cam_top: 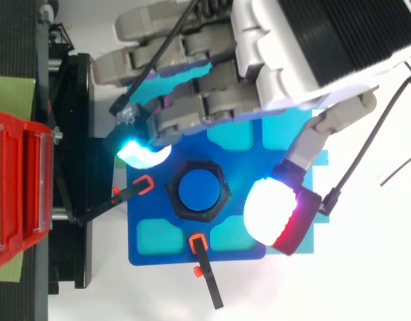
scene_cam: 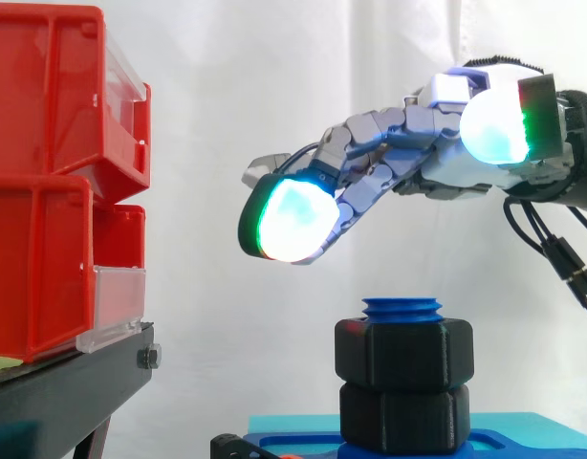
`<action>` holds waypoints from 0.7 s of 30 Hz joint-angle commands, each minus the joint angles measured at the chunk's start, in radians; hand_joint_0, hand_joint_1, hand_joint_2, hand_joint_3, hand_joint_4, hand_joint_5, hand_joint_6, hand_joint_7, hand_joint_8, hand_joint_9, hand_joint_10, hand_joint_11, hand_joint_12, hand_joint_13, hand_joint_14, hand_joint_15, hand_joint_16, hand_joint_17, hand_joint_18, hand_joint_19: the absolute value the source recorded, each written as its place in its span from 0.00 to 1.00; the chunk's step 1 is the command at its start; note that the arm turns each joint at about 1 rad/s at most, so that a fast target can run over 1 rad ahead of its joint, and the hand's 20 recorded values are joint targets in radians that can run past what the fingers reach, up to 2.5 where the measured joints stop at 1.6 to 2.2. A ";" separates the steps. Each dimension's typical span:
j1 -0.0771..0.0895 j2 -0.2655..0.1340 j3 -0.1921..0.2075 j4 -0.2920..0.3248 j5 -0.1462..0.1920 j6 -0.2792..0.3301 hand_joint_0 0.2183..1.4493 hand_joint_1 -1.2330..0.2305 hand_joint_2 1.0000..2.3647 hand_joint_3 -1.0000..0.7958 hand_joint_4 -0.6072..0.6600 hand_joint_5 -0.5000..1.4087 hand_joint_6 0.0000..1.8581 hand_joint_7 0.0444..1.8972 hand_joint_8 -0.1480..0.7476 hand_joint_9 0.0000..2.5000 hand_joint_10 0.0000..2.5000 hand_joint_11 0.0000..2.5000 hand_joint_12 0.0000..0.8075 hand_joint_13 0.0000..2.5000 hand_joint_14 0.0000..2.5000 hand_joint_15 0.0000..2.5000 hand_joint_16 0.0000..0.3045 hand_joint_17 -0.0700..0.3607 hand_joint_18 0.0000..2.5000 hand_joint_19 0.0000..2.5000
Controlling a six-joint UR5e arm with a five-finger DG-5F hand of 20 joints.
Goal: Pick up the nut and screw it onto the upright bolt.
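Hand of the robot, reaching in from the right in the side view and hovering clear above the upright blue bolt, its fingers spread wide and relaxed and holding nothing. One glowing fingertip hangs to the left of the bolt and higher than its top, while the thumb's pad sits higher and further right. In the top view the same fingertip lies over the plate's left edge and the thumb pad lies to the right of the bolt, so the two flank it without touching. The black nut is already on the bolt, with a few blue threads showing above it; a second black hexagon sits directly beneath, touching it. The bolt stands at the middle of a blue base plate, which a black clamp with an orange tip meets from the left and another clamp meets from the near edge. Red bins rest on a black stand at the far left.
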 commanded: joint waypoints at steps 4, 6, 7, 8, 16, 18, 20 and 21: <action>0.023 -0.001 -0.043 0.037 0.015 0.019 0.18 0.82 0.00 0.28 0.64 0.20 0.27 0.35 0.38 0.06 0.00 0.00 0.44 0.00 0.00 0.00 0.14 0.38 0.00 0.00; 0.026 -0.001 -0.048 0.039 0.021 0.019 0.18 0.83 0.00 0.28 0.63 0.20 0.27 0.35 0.38 0.05 0.00 0.00 0.44 0.00 0.00 0.00 0.14 0.38 0.00 0.00; 0.029 -0.001 -0.052 0.042 0.026 0.019 0.18 0.84 0.00 0.28 0.63 0.20 0.27 0.35 0.38 0.04 0.00 0.00 0.44 0.00 0.00 0.00 0.14 0.39 0.00 0.00; 0.035 0.001 -0.063 0.052 0.034 0.020 0.18 0.84 0.00 0.28 0.63 0.20 0.27 0.35 0.38 0.04 0.00 0.00 0.43 0.00 0.00 0.00 0.14 0.39 0.00 0.00; 0.038 -0.001 -0.082 0.056 0.038 0.019 0.19 0.84 0.00 0.28 0.63 0.21 0.27 0.36 0.38 0.06 0.00 0.00 0.44 0.00 0.00 0.00 0.14 0.38 0.00 0.00; 0.037 -0.001 -0.083 0.060 0.040 0.020 0.19 0.84 0.00 0.28 0.64 0.21 0.27 0.37 0.38 0.07 0.00 0.00 0.43 0.00 0.00 0.00 0.14 0.38 0.00 0.00; 0.031 -0.001 -0.083 0.060 0.037 0.025 0.19 0.83 0.00 0.28 0.64 0.21 0.27 0.38 0.39 0.07 0.00 0.00 0.43 0.00 0.00 0.00 0.14 0.38 0.00 0.00; 0.029 0.001 -0.083 0.060 0.035 0.025 0.19 0.83 0.00 0.28 0.64 0.21 0.27 0.38 0.39 0.07 0.00 0.00 0.43 0.00 0.00 0.00 0.14 0.38 0.00 0.00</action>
